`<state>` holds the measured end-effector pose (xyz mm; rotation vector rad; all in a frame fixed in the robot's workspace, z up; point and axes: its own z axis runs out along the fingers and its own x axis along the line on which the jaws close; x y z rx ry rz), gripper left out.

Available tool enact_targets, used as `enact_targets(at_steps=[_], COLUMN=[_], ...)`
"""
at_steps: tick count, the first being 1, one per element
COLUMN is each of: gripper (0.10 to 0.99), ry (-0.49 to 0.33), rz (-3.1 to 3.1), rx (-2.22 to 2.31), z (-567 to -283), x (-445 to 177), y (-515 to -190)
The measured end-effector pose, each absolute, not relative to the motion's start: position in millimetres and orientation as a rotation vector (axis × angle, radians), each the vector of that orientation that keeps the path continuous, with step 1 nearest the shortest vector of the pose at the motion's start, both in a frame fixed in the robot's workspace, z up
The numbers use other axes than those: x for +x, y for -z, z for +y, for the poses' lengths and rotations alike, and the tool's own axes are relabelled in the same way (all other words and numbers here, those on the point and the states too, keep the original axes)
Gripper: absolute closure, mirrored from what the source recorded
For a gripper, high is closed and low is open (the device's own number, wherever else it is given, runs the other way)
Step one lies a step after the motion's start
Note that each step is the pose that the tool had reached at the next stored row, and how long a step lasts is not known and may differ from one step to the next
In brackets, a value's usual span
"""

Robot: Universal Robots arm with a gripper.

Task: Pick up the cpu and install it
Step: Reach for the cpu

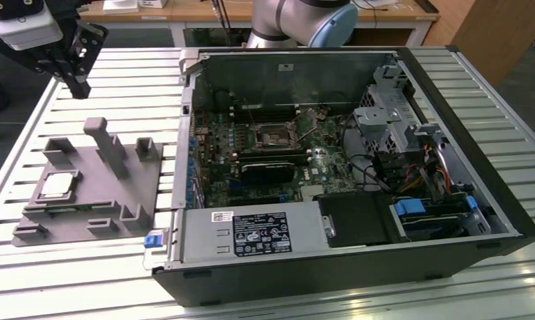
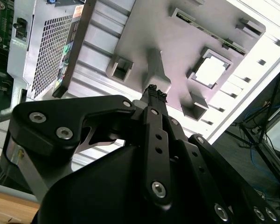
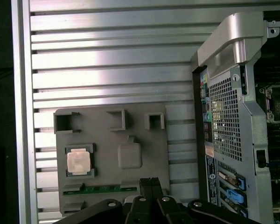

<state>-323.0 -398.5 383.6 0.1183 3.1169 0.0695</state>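
Tool (image 3: 150,180) closed; cpu (image 3: 79,161) in fixture (image 3: 107,144); exterior view: socket (image 1: 274,135).

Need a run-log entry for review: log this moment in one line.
cpu: in grey fixture recess | gripper: shut, holding nothing, clear of cpu | stage: not yet picked

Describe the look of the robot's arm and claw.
The arm is silvery grey with a pale blue joint cap. The claw is matt black, built of flat linked bars pinned with silver screws and narrowing to slim tips. It is mounted on a pale grey wrist housing.
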Motion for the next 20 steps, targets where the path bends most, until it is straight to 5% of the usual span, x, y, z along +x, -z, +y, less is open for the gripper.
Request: enact_targets(at_steps=[20], gripper=[0.98], ry=[-0.069], rz=[3.117], rx=[0.118], z=[-398], x=[-338], y=[-383])
